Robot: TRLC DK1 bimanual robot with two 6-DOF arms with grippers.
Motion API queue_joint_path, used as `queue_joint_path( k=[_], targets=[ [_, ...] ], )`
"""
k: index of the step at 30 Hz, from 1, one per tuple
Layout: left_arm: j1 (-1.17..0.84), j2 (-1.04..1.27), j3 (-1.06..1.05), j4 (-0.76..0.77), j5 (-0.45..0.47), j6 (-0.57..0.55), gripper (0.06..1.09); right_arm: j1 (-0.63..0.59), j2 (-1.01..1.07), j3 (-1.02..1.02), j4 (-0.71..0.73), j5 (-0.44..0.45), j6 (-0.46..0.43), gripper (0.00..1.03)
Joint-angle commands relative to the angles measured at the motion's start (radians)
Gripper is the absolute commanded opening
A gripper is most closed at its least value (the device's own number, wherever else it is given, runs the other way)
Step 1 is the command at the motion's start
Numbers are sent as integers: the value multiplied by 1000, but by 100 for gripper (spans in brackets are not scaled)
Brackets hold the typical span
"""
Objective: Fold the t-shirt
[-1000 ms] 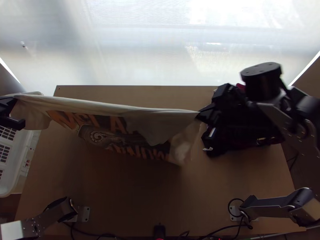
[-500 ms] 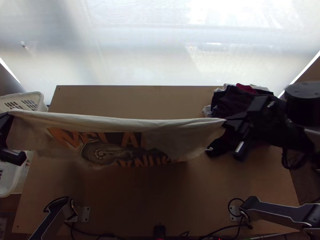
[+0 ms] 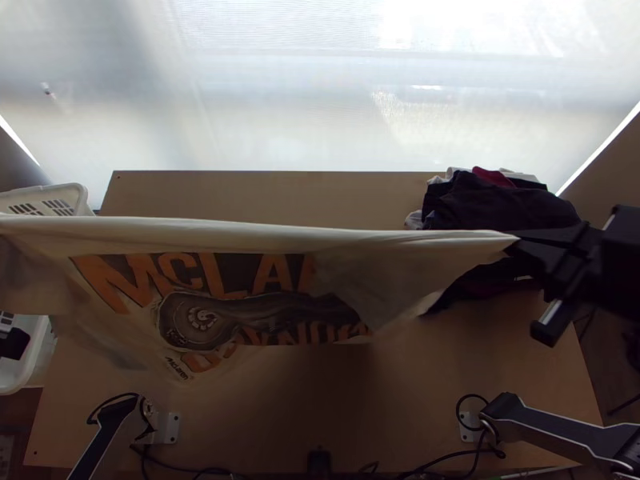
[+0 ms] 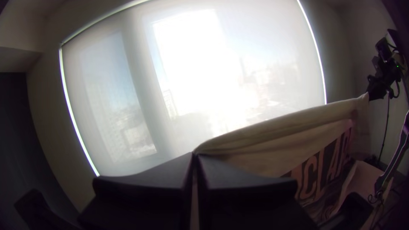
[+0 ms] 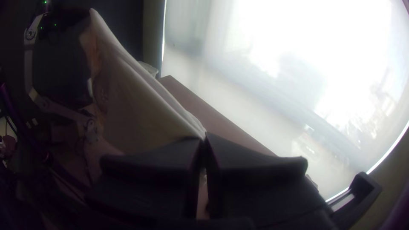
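A cream T-shirt with orange lettering and a dark print hangs stretched in the air above a light wooden table, its taut upper edge strung between two robot grippers. The left gripper, fingers pressed together, pinches one end of that edge; the right gripper, also closed, pinches the other. A pile of mostly dark clothes lies at the table's far right, a white slatted basket stands at left, and a bright window shade rises beyond.
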Motion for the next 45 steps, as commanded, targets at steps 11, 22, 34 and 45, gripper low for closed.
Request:
queue_joint_path(
  k=[11, 22, 34, 45],
  targets=[
    [0, -64, -187, 94, -5, -83, 10, -74, -99, -180, -3, -25, 5, 3],
    [-26, 181, -447, 270, -1, -74, 10, -162, 175, -481, 208, -78, -121, 3],
    [-207, 602, -584, 569, -112, 57, 10, -348, 837, -108, 317, -173, -207, 3],
    [-234, 875, -426, 757, -298, 49, 10, -311, 986, 50, 627, 92, -199, 3]
  ],
)
